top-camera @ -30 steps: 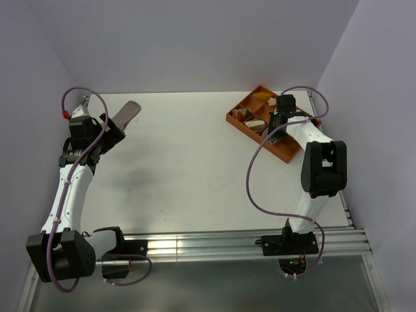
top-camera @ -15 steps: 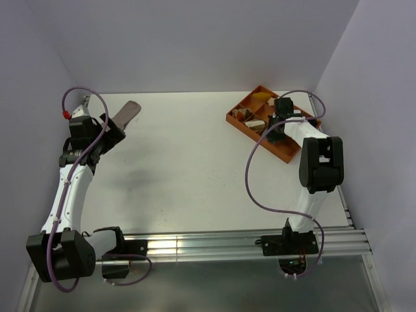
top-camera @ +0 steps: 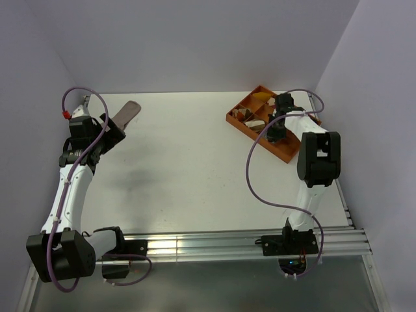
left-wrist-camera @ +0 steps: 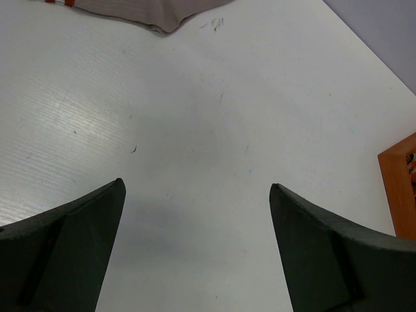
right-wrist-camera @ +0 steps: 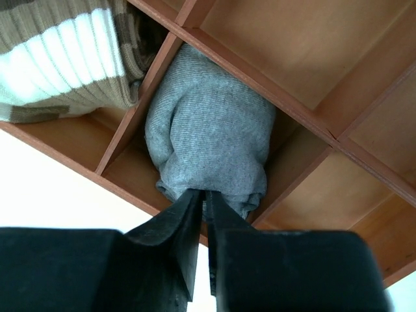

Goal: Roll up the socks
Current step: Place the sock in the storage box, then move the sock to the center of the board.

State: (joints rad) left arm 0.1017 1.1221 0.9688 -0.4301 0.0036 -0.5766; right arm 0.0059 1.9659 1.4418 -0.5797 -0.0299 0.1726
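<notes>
The pinkish-tan sock (top-camera: 127,113) lies flat at the table's far left; its toe end shows at the top of the left wrist view (left-wrist-camera: 149,12). My left gripper (top-camera: 112,131) hovers just in front of it, open (left-wrist-camera: 197,186), with bare table between its fingers. The grey sock (right-wrist-camera: 211,130) sits bundled in a compartment of the orange tray (right-wrist-camera: 273,84). My right gripper (right-wrist-camera: 203,192) is down at the bundle's near edge, its jaws almost together and pressing on the fabric there. From the top, the right gripper (top-camera: 276,133) hides the grey sock.
The orange divided tray (top-camera: 237,121) stands at the back right, its corner also visible in the left wrist view (left-wrist-camera: 398,188). A brown-and-white striped bundle (right-wrist-camera: 65,52) fills the neighbouring compartment. Purple walls close in on the left, back and right.
The right arm has barely moved, but its gripper is slightly lower over the tray. The left arm and the pinkish-tan sock have not moved.
</notes>
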